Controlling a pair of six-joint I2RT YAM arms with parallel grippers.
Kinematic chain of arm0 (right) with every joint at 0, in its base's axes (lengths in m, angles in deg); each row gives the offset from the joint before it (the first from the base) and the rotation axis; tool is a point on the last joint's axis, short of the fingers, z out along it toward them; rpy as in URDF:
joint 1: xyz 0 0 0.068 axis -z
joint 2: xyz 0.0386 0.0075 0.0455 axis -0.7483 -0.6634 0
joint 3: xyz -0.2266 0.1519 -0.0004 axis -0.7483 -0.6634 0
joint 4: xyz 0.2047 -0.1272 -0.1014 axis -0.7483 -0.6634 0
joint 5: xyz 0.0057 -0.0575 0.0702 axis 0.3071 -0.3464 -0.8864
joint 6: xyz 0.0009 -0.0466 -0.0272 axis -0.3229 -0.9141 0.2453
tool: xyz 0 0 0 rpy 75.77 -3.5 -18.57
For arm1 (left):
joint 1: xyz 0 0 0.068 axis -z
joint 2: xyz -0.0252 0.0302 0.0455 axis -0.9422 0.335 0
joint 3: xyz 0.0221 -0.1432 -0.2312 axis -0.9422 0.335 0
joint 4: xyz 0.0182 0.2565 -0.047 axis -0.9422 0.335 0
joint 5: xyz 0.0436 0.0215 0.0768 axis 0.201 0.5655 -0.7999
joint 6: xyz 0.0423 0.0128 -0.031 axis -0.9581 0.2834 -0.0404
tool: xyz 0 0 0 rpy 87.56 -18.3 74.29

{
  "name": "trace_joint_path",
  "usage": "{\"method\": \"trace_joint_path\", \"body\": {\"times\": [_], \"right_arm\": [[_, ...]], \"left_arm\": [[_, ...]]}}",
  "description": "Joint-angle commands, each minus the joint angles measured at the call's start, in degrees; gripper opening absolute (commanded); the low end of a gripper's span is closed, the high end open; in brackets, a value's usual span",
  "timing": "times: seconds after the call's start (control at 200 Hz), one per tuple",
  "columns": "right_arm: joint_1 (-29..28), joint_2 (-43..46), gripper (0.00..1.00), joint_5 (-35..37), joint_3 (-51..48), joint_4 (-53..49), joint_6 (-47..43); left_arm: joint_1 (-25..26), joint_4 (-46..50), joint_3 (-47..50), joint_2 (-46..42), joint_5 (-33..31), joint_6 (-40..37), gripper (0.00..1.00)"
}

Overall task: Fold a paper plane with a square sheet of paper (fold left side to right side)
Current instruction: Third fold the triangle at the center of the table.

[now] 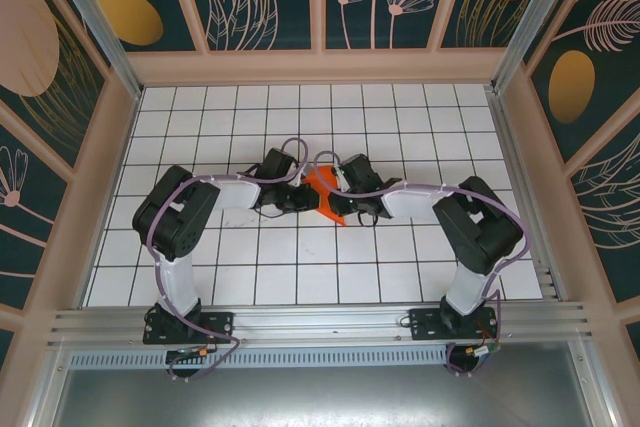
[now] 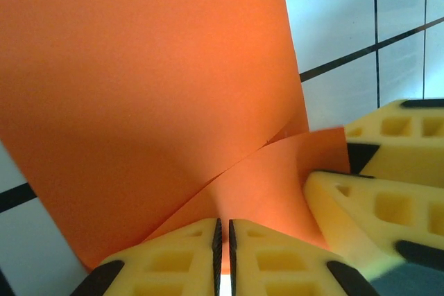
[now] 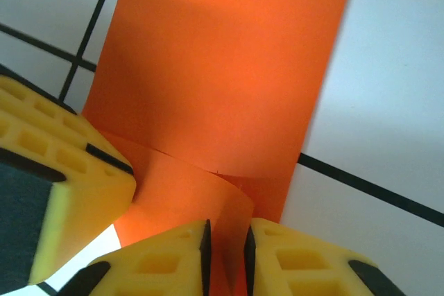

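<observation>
The square sheet of paper (image 1: 324, 188) is bright orange and lies folded at the middle of the white grid table, between both grippers. In the left wrist view the paper (image 2: 152, 88) rises as a curved flap. My left gripper (image 2: 223, 221) is shut on its near edge, its pads almost touching with orange between them. My left gripper (image 1: 303, 195) meets my right gripper (image 1: 346, 199) over the sheet. In the right wrist view my right gripper (image 3: 227, 224) stands slightly open, with a curled edge of the paper (image 3: 222, 67) loose in the gap.
The right gripper's yellow fingers (image 2: 378, 202) sit close on the right in the left wrist view. A left gripper finger (image 3: 62, 171) sits at the left in the right wrist view. The white tiled table (image 1: 300, 107) is walled by a pink frame (image 1: 320, 65).
</observation>
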Motion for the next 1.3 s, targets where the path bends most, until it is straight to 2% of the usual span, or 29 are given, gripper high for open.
{"method": "trace_joint_path", "body": {"times": [0.0, 0.065, 0.16, 0.345, 0.475, 0.761, 1.091, 1.296], "right_arm": [[1.14, 5.24, 0.32, -1.25, 1.35, -1.98, 1.15], [1.31, 7.44, 0.35, -1.59, 0.65, -3.06, 1.62], [1.32, 10.41, 0.35, -4.82, -1.08, -3.88, 3.02], [1.23, 12.60, 0.18, -18.04, -6.07, -0.42, 8.45], [1.32, 9.64, 0.14, -22.56, -6.22, 1.47, 11.08], [2.20, 2.53, 0.13, -21.64, -3.14, -0.42, 11.77], [3.23, 2.29, 0.12, -23.93, -4.95, 2.46, 13.62], [4.00, 1.63, 0.11, -22.14, -5.34, 0.90, 13.75]], "left_arm": [[0.32, 8.69, 1.87, 4.37, -8.30, -1.60, 0.16], [0.53, 8.82, 1.58, 4.73, -8.48, -1.55, 0.16], [0.72, 8.89, 1.23, 5.12, -8.57, -1.52, 0.16], [0.74, 9.28, 0.91, 5.14, -8.74, -1.60, 0.15], [0.79, 9.58, 0.82, 5.04, -8.99, -1.70, 0.15], [0.79, 9.46, 0.97, 4.63, -9.19, -1.61, 0.15], [0.81, 9.66, 0.69, 4.73, -9.32, -1.78, 0.15], [0.86, 9.94, 0.55, 5.05, -9.45, -1.96, 0.14]]}}
